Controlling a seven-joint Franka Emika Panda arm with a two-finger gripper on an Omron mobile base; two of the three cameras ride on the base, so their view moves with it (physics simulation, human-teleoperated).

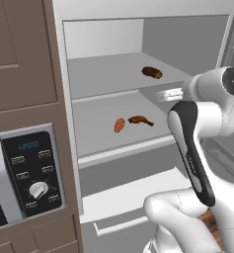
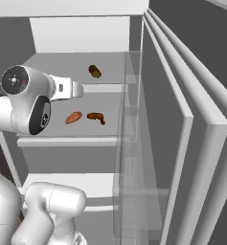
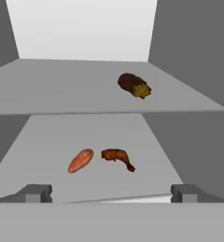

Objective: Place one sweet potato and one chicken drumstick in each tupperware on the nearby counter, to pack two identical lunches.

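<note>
Hand [image 3: 111, 194] wide open and empty, facing the fridge shelf [image 3: 47, 142]. Straight ahead lie the sweet potato [image 3: 80, 160] and, just right, the chicken drumstick [image 3: 117, 159]. Potato looks firm, rounded, likely to roll; pinch across its middle.

I face an open refrigerator [image 1: 108, 29] — pale grey walls, two flat shelves [image 1: 113, 126] and a white drawer [image 1: 133, 197] below. Brown cabinetry [image 1: 19, 54] stands left, housing an oven control panel [image 1: 32, 170]; the door [image 2: 182, 143] swings right.
</note>
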